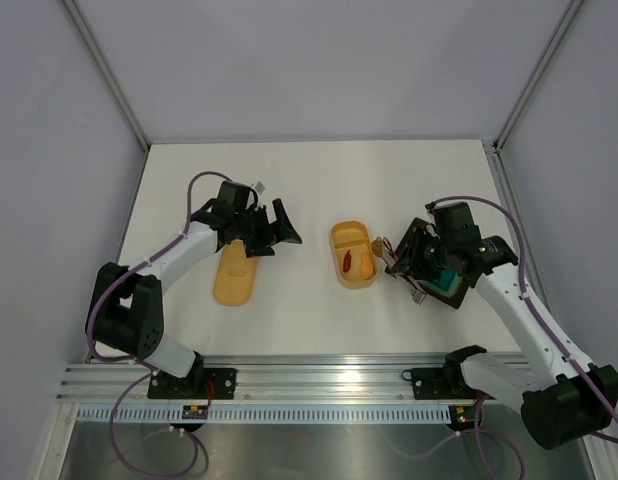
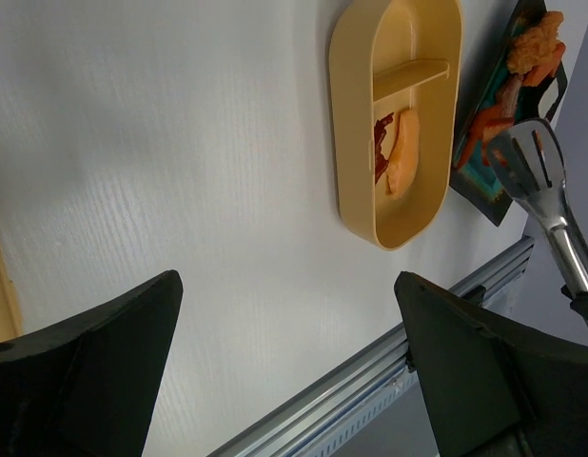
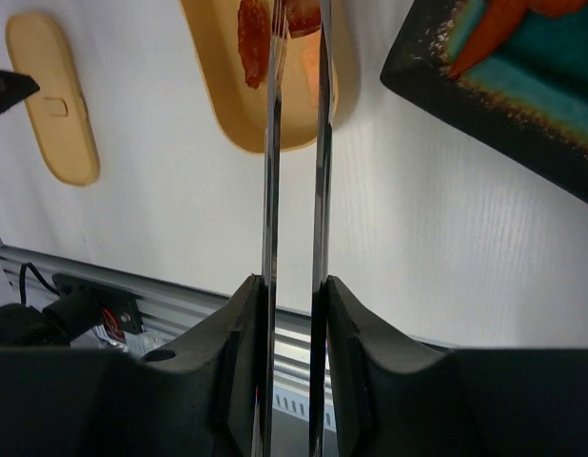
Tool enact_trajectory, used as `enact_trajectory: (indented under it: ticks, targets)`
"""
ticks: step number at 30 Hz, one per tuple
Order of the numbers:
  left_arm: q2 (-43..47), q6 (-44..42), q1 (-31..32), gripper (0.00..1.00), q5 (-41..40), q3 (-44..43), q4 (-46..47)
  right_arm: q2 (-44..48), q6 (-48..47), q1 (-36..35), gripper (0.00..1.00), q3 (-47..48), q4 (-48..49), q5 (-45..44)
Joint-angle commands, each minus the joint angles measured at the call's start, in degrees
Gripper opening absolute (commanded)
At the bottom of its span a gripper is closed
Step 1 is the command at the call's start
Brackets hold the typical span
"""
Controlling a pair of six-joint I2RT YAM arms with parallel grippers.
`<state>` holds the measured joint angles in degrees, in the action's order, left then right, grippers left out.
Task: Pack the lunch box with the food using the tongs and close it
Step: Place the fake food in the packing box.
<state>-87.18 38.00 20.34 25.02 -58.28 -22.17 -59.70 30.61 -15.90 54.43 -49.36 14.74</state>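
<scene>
Lunch box (image 1: 349, 237) between lid (image 1: 234, 280) and tray (image 3: 484, 114)

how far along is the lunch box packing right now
Done: a red piece and an orange piece lie in one compartment of the lunch box. In hand: the right gripper is shut on the tongs. Left: more food sits on the black tray, and the lid lies off the box near the open left gripper.
</scene>
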Motion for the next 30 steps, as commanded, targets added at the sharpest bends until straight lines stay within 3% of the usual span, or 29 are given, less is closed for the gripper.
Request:
enact_trajectory:
  ticks: [1,10,12,16,22,26,27,29,30]
  targets:
    - [2.6,0.7,-0.2,0.99,0.1,-1.7,2.6,-0.4,-2.0,-5.0,0.34,3.8,0.8,1.1]
    - [6.3,0.0,-0.2,0.99,-0.5,-1.0,1.3,-3.2,0.9,-11.2,0.36,5.1,1.0,-5.9]
    - [7.3,-0.2,-0.2,0.99,-0.7,-1.0,1.0,-3.3,1.2,-11.2,0.40,4.7,1.8,-5.6]
    - [8.3,-0.6,-0.3,0.99,-1.1,-0.7,0.4,-4.3,1.3,-11.8,0.59,4.8,2.3,-5.2]
    - [9.0,-0.5,-0.2,0.99,-1.2,-0.4,0.5,-4.0,1.6,-12.1,0.60,5.1,2.1,-6.1]
    - [9.2,-0.4,-0.2,0.99,-1.2,-0.3,0.3,-1.5,3.1,-12.1,0.48,5.3,0.9,-12.3]
    - [9.3,-0.5,-0.2,0.99,-1.3,-0.4,0.3,-0.1,3.1,-12.1,0.23,5.4,0.5,-13.1]
    - [9.6,-0.6,-0.3,0.99,-1.3,-0.6,0.0,1.2,3.9,-12.1,0.00,6.1,-1.4,-17.6]
    - [9.6,-0.7,-0.2,0.99,-1.4,-0.8,-0.1,2.1,4.5,-12.1,0.00,6.5,-2.7,-20.1]
